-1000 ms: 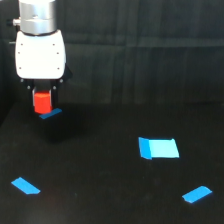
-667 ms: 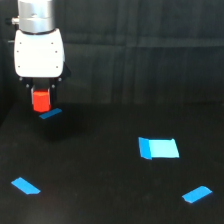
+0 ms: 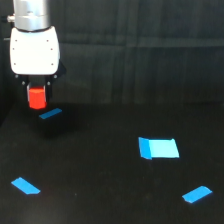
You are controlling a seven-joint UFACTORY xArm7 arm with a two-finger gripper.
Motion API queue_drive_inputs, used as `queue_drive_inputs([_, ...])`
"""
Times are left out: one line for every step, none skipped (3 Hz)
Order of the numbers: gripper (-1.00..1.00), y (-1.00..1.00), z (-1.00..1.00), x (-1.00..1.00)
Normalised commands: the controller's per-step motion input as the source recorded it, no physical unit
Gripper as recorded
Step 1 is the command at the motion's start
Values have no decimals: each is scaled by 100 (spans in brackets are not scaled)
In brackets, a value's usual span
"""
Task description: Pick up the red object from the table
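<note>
Red block (image 3: 37, 97) is held tight in the tool (image 3: 37, 98), up in the air above the far left part of the black desk (image 3: 110, 190). A blue tape strip (image 3: 50, 114) lies just below. Picking up looks done.

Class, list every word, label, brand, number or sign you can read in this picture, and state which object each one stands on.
None: no readable text appears anywhere in the exterior view.
The white boxy gripper housing is plain, with no visible logo.
The small bright red-orange stubby block between the jaws bears no marking.
The blue tape strips, such as the one below the block, and the larger light-blue rectangle on the matte black table are blank.
</note>
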Motion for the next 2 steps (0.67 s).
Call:
queue_drive_inputs([-94,24,30,-15])
queue_drive_inputs([-100,35,36,-6])
